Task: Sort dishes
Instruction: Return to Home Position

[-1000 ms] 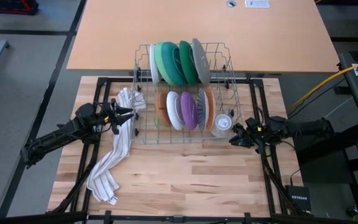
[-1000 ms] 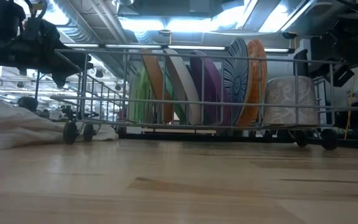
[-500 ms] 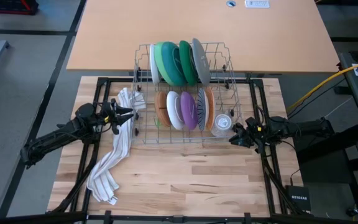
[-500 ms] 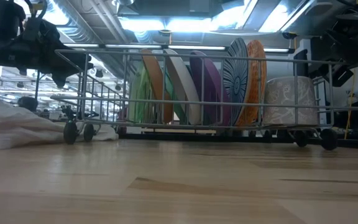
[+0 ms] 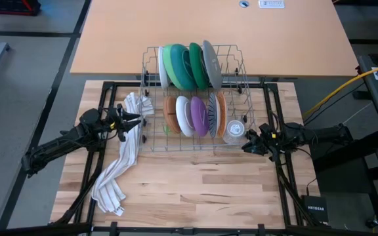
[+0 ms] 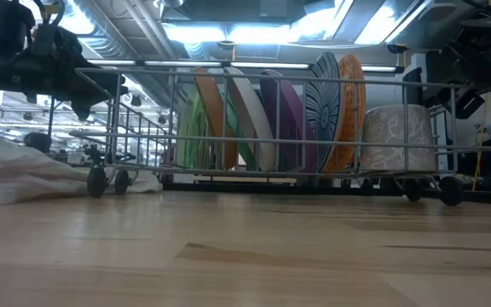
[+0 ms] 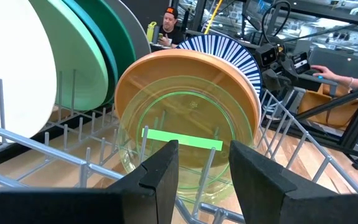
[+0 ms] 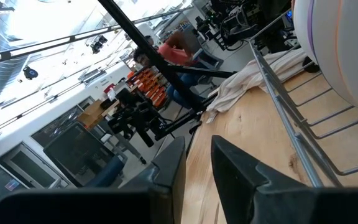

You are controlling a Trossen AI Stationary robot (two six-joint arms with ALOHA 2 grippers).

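Observation:
The dishes stand on edge in a wire rack (image 5: 251,98). Its far row holds a white plate, green and teal plates (image 5: 178,65) and a grey one (image 5: 211,62). Its near row holds orange (image 5: 170,113), white (image 5: 185,116), purple (image 5: 199,116), striped (image 5: 212,115) and orange patterned dishes. My left gripper (image 5: 138,120) is level at the rack's left side, open (image 7: 204,171), with nothing between its fingers; beyond them is an orange bowl (image 7: 191,81). My right gripper (image 5: 246,145) is level at the rack's near right corner, open (image 8: 197,163) and holding nothing.
A white striped towel (image 5: 120,164) lies from the rack's left side toward the near left edge. A clear glass cup (image 5: 233,129) stands in the rack's near right corner. Bare wood lies in front of the rack. People sit in the room beyond.

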